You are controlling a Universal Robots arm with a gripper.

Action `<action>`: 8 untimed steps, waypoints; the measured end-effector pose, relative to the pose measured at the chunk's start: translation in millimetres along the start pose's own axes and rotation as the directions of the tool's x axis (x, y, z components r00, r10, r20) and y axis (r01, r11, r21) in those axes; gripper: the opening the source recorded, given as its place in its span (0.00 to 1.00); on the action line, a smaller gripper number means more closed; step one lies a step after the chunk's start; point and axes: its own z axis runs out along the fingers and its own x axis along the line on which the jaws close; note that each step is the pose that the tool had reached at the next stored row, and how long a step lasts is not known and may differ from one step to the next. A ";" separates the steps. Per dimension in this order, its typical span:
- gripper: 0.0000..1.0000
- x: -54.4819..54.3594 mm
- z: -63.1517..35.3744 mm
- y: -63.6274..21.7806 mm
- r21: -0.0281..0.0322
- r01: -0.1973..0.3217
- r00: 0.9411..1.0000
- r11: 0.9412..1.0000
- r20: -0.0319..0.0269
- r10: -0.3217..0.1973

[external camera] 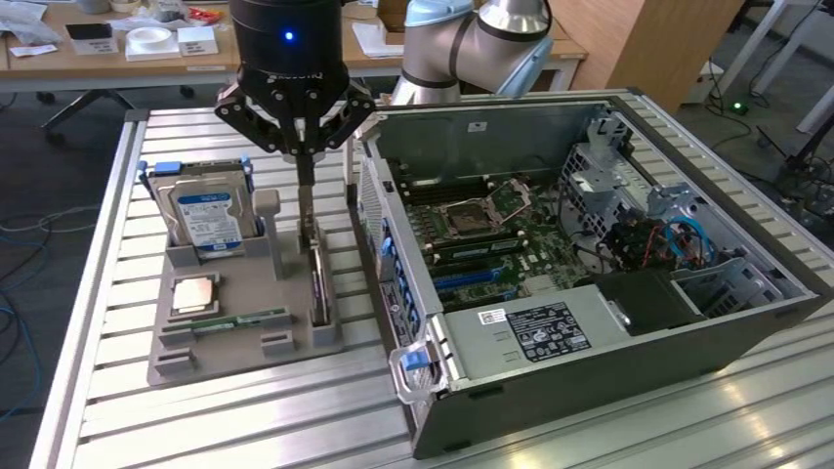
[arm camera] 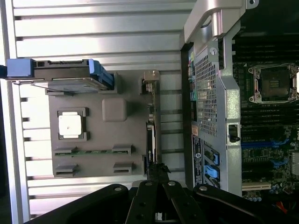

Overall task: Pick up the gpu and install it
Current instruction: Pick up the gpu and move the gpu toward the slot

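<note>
The gpu (external camera: 318,278) is a thin dark card standing on edge in a slot of the grey holder (external camera: 225,344), with its silvery bracket (external camera: 305,200) rising at the far end. My gripper (external camera: 304,154) hangs right above that bracket with its fingers shut together, and nothing shows between them. Whether the tips touch the bracket I cannot tell. In the wrist view the gpu (arm camera: 151,133) shows edge-on along the holder (arm camera: 126,135), and my gripper (arm camera: 159,169) sits over the card's near end.
A silver hard drive (external camera: 209,220) with blue clips stands at the holder's back. A CPU chip (external camera: 195,293) and a green memory stick (external camera: 242,319) lie in front of it. The open computer case (external camera: 548,366) with its motherboard (external camera: 476,230) lies close on the exterior view's right.
</note>
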 end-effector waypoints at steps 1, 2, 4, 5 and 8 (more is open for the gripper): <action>0.11 0.0 0.0 0.0 0.000 0.000 1.000 1.000 0.000 0.000; 0.11 0.0 0.0 0.0 0.000 0.000 1.000 1.000 0.000 0.000; 0.23 0.0 0.0 0.0 0.000 0.000 1.000 1.000 0.000 0.000; 0.23 0.0 0.0 0.0 0.000 0.000 1.000 1.000 0.000 0.000; 0.35 0.0 0.0 0.0 0.000 0.000 1.000 1.000 0.000 0.000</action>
